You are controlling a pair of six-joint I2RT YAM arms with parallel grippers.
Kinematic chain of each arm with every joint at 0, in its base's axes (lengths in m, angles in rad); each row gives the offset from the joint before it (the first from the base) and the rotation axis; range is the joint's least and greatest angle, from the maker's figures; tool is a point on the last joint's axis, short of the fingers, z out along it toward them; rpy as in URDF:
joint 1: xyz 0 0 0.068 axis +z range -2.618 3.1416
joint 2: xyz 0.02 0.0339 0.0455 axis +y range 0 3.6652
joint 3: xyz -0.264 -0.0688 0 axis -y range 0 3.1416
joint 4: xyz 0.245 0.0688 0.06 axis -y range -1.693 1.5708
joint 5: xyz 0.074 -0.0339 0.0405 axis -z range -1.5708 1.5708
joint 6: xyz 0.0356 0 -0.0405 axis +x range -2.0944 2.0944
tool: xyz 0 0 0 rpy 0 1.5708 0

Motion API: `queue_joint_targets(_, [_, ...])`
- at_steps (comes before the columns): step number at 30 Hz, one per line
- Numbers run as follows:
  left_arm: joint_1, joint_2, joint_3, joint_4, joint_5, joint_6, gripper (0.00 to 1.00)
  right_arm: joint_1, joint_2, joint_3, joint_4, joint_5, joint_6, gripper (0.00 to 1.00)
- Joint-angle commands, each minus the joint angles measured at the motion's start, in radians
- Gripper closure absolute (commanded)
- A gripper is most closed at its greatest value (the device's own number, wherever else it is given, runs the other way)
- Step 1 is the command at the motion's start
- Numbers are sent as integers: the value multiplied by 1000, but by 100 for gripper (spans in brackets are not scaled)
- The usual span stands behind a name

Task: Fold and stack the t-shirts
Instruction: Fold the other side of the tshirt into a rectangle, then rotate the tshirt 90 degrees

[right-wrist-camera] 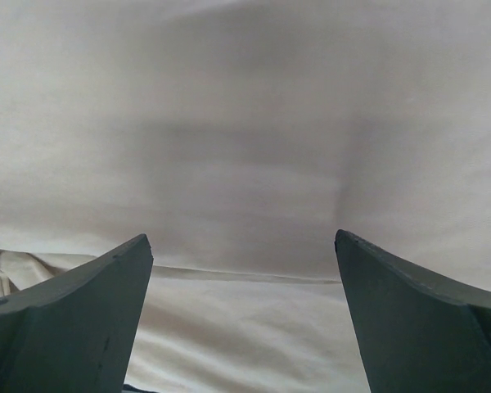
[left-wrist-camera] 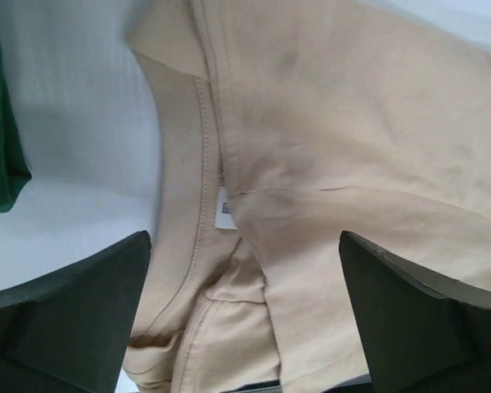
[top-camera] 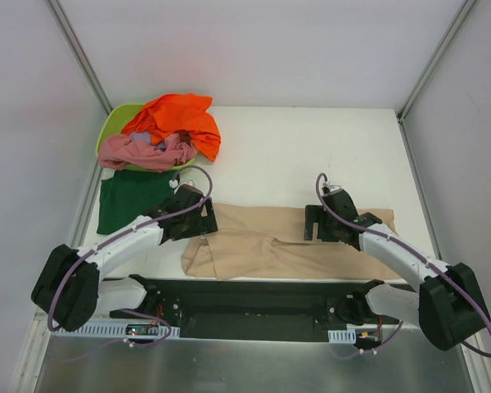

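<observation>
On the white counter [top-camera: 311,155], the beige shirt [top-camera: 270,241] lies along the near edge, partly folded. The left pincer [top-camera: 200,219] and right pincer [top-camera: 317,223] hover over it, both open and empty. The green shirt [top-camera: 131,196] looks folded beside it, while the orange shirt [top-camera: 180,119] and pink shirt [top-camera: 143,151] wait crumpled on the tub [top-camera: 113,124].

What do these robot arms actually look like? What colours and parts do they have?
The left arm and right arm match: white tube-like links joined by chunky black joint housings. A thin lilac cable runs along each arm. The left gripper and right gripper are black blocks, each ending in two dark, wedge-shaped fingers. No readable markings show.
</observation>
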Motion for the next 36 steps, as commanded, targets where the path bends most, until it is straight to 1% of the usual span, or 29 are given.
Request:
queue_joint_targets(1, [0, -125, 35, -42, -5, -14, 1, -22, -74, 65, -50, 67, -22, 4])
queue_joint_targets(5, [-41, -163, 64, -28, 50, -49, 1, -45, -79, 77, -43, 90, -22, 4])
queue_joint_targets(7, [-63, -136, 73, 33, 136, -48, 1, -67, -50, 81, -40, 120, -2, 4])
queue_joint_targets(9, [-75, -78, 69, 122, 255, -49, 1, -91, -16, 89, -30, 133, 11, 4])
queue_joint_targets(11, [-78, 16, 79, 177, 335, -53, 1, -122, 32, 94, -1, 105, 20, 4])
queue_joint_targets(13, [-77, 111, 104, 203, 365, -47, 1, -145, 78, 95, 35, 55, 24, 4])
queue_joint_targets(17, [-69, 309, 179, 223, 313, -2, 1, -194, 158, 94, 52, 7, 57, 4])
queue_joint_targets(19, [-37, 404, 248, 225, 335, 22, 1, -220, 178, 85, 43, -31, 64, 4])
queue_joint_targets(22, [9, 557, 372, 225, 349, 44, 1, -242, 164, 49, 35, -73, 102, 4])
queue_joint_targets(24, [38, 675, 514, 214, 361, 44, 1, -243, 140, 23, 30, -84, 113, 4])
queue_joint_targets(25, [49, 746, 589, 207, 381, 30, 1, -242, 124, 13, 26, -123, 113, 4])
queue_joint_targets(27, [60, 884, 769, 194, 421, 20, 1, -243, 100, 11, -9, -156, 103, 4])
queue_joint_targets(28, [63, 962, 915, 179, 440, 0, 1, -242, 81, 6, -25, -179, 106, 4])
queue_joint_targets(33, [72, 1356, 1502, 174, 660, -149, 1, -201, -12, -96, -36, -251, 190, 4])
queue_joint_targets(34, [70, 1460, 1629, 174, 685, -186, 1, -182, -34, -112, -31, -274, 204, 4])
queue_joint_targets(36, [67, 1596, 1856, 182, 698, -239, 1, -118, -61, -145, -16, -336, 227, 4])
